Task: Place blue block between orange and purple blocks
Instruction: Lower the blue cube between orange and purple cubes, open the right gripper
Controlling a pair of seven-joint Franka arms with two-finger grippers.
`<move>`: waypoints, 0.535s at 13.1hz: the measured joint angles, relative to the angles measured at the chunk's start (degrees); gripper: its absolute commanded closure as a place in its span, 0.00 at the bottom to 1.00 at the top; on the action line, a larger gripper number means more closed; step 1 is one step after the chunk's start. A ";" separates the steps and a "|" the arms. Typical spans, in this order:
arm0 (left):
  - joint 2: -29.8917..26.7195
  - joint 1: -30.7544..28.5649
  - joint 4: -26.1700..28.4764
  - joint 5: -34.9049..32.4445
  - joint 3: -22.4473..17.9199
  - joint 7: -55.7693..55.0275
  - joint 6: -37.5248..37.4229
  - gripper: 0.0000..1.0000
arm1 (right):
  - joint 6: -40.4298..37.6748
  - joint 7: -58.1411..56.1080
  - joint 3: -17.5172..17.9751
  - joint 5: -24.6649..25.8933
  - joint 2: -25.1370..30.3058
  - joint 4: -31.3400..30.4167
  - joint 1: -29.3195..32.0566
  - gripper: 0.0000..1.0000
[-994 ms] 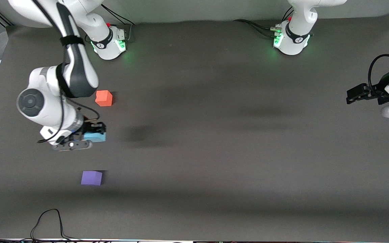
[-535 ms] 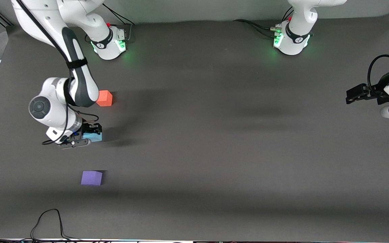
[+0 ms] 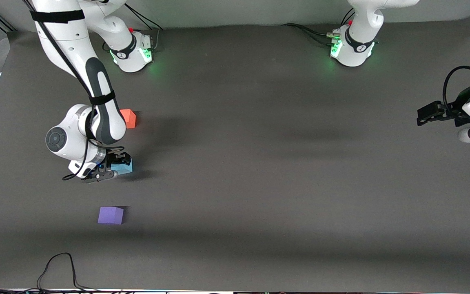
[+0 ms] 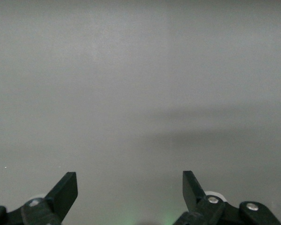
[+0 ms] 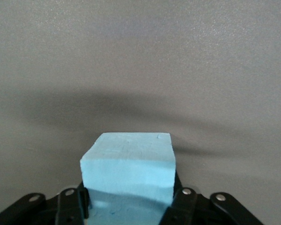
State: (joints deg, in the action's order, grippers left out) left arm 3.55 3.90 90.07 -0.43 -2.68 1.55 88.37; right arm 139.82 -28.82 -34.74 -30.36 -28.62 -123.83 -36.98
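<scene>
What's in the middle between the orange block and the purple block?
In the front view, the blue block sits there, gripped in the right gripper, with the orange block farther from the camera and the purple block nearer. The left gripper waits open.

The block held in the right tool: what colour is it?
Light sky blue; the blue block shows best in the right wrist view.

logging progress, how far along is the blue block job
Done: the right gripper is shut on the blue block. In hand: carrying it between the orange block and purple block. Left: release. The left gripper waits open.
</scene>
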 measured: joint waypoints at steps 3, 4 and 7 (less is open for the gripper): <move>-0.01 0.01 0.00 0.00 0.00 0.00 0.00 0.00 | 0.00 0.00 0.00 -0.08 0.04 0.50 0.00 0.00; -0.01 0.01 0.00 -0.01 -0.01 0.00 0.00 0.00 | 0.00 0.00 -0.02 -0.16 0.19 0.89 0.00 0.00; -0.04 0.01 0.00 -0.02 -0.01 0.00 0.00 0.00 | -0.72 0.01 -0.83 -0.44 3.07 2.07 0.13 0.00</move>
State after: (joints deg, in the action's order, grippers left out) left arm 3.51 3.91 90.07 -0.45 -2.69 1.55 88.37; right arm 139.10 -28.81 -35.56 -30.79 -25.54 -121.76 -36.84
